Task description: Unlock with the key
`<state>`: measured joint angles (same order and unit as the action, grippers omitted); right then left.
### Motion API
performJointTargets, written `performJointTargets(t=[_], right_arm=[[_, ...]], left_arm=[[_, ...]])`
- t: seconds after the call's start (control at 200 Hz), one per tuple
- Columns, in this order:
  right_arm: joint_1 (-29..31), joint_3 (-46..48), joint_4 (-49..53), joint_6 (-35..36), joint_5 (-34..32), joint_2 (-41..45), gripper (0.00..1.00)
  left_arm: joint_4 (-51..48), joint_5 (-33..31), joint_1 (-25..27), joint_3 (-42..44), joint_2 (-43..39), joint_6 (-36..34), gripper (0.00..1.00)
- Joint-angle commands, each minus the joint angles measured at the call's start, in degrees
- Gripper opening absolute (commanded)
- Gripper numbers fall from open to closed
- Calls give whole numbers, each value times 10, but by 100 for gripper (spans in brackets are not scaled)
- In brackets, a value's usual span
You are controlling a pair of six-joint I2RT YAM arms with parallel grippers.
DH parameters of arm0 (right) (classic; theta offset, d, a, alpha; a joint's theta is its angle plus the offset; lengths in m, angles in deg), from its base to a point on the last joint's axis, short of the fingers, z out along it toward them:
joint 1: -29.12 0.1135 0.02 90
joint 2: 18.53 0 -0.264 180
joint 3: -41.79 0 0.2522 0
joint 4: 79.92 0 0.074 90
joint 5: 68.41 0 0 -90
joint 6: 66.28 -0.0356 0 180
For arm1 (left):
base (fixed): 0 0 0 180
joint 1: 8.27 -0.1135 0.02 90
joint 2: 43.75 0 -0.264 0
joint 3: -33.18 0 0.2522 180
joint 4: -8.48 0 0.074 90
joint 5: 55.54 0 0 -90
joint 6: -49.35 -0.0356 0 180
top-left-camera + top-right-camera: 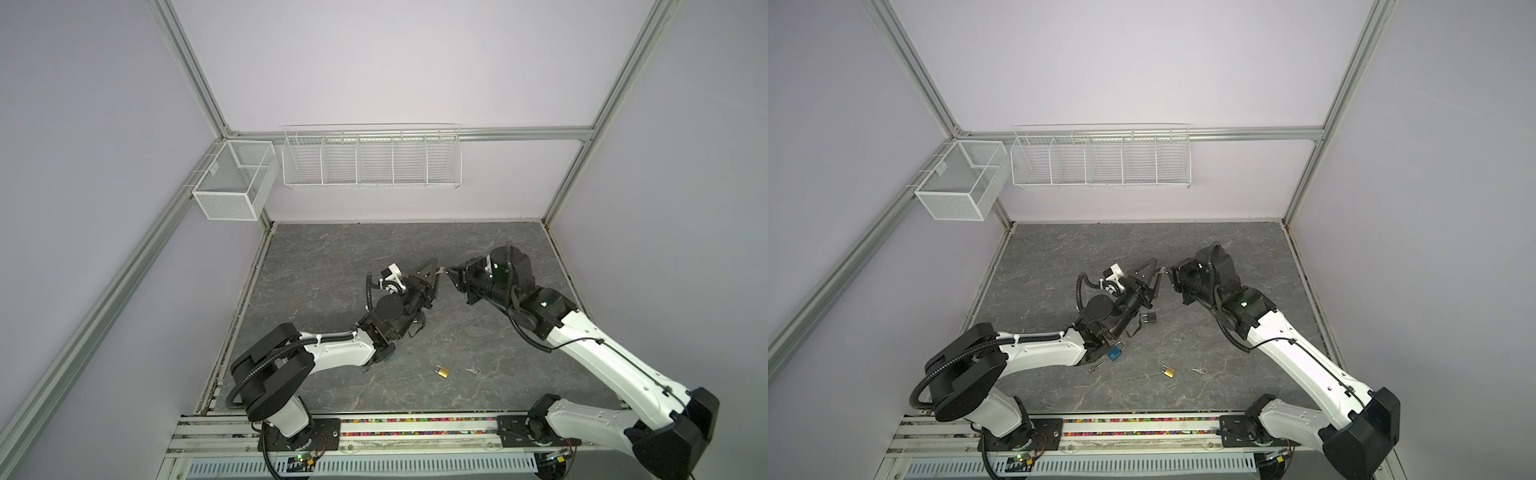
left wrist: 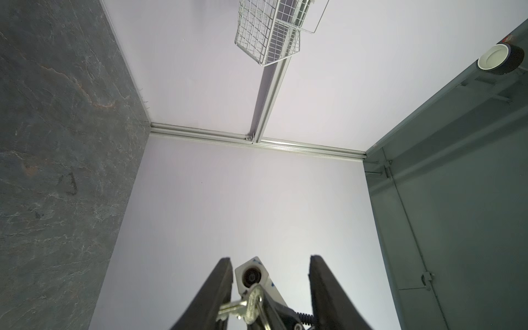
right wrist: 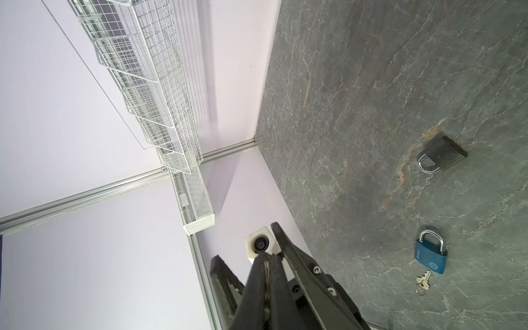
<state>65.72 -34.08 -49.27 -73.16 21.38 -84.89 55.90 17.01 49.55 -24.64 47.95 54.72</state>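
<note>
both arms reach in from the front rail over the middle of the bench point(image 1: 332, 266) and meet tip to tip in the air, wrists bent so the pincers face each other. the left pincer point(image 1: 436, 277) stands spread, its fingers point(image 2: 220, 285) on either side of the tip of the right pincer point(image 1: 452, 273). the right pincer is pressed together, pinching the bow of the key point(image 2: 249, 307). the key is up off the bench, inside the left pincer's gap.

in both top views the key is only a pale fleck between the tips, too small to read. the right wrist view hides it behind that pincer's own closed fingers point(image 3: 264, 274). the left wrist view shows it blurred and low at the frame edge; whether the blade tip touches the left pincer's finger i cannot tell. the blue padlock point(image 1: 1115, 353) and the dark padlock point(image 1: 1150, 318) lie close by the left arm and show in a top view only where the arm does not cover them. the brass padlock point(image 1: 442, 371) lies in the open nearer the front.

the key's long axis runs across the left pincer's gap, finger to finger, steeply up and down. its blade points away from the right pincer, toward the left pincer's lower finger.
</note>
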Motion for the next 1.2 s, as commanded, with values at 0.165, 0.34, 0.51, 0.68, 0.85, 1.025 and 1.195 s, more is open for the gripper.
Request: performJointTargets(t=[0.165, 0.34, 0.51, 0.68, 0.85, 1.025, 1.195], right_arm=[[4, 10, 7, -63, -9, 12, 7], [3, 12, 9, -62, -10, 12, 6], [4, 9, 8, -62, -8, 12, 6], [4, 6, 5, -61, -3, 10, 7], [6, 3, 3, -59, -2, 9, 6], [8, 2, 1, -58, -1, 7, 7], [9, 2, 3, -58, -2, 9, 7]], left_arm=[[-5, -12, 4, 4, -17, -2, 32], [-19, -14, 4, 5, -22, -5, 28], [-40, -14, 4, 4, -31, -7, 25], [-61, -14, 4, 0, -37, -10, 22], [-74, -13, 4, -1, -39, -10, 19], [-91, -12, 4, -6, -42, -6, 15], [-96, -13, 4, -7, -45, -6, 11]])
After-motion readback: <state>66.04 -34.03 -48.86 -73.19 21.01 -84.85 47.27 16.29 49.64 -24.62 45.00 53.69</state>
